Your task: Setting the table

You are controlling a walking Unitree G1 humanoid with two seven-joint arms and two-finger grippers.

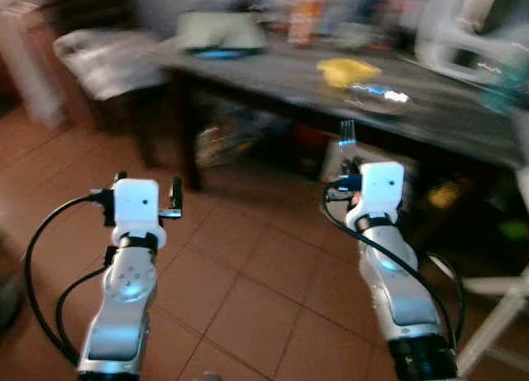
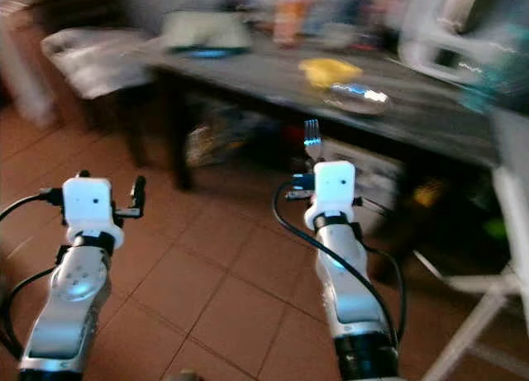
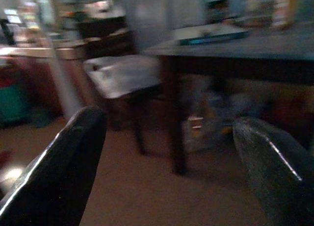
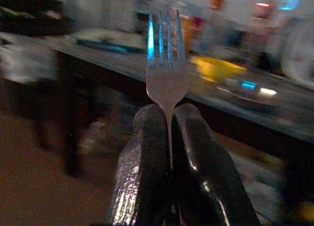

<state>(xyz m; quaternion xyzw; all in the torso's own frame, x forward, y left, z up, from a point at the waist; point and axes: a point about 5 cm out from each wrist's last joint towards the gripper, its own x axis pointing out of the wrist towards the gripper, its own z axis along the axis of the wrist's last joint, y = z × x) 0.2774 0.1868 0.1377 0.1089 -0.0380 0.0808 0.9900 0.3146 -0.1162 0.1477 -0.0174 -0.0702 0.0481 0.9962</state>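
tiled terracotta floor (image 1: 248,290) across the lower frame, dark table (image 1: 463,116) running from upper centre to the right edge, all blurred. on the tabletop, upper right of centre: a yellow item (image 1: 347,71) and just below it a shiny plate-like dish (image 1: 378,98), too smeared to read further. at upper left, a dark chair with something white on its seat (image 1: 107,59) beside the table.

right gripper (image 4: 169,133) at centre right of the head view, fingers pressed together and clamped on the handle of a fork (image 4: 166,59). fork about level, long axis running straight on from the fingers, tines pointing forward toward the table edge. in the wrist view, tines lined up just left of the yellow item and the dish, table well apart from the tips.

left gripper (image 3: 167,172) at lower left, fingers (image 3: 59,177) spread wide apart, holding nothing, aimed at the table leg (image 3: 174,118) and the seat.

likely a carry toward the table; right arm the nearer to the dish, fork to be laid flat beside it. risk: blur hiding the true gap to the edge.
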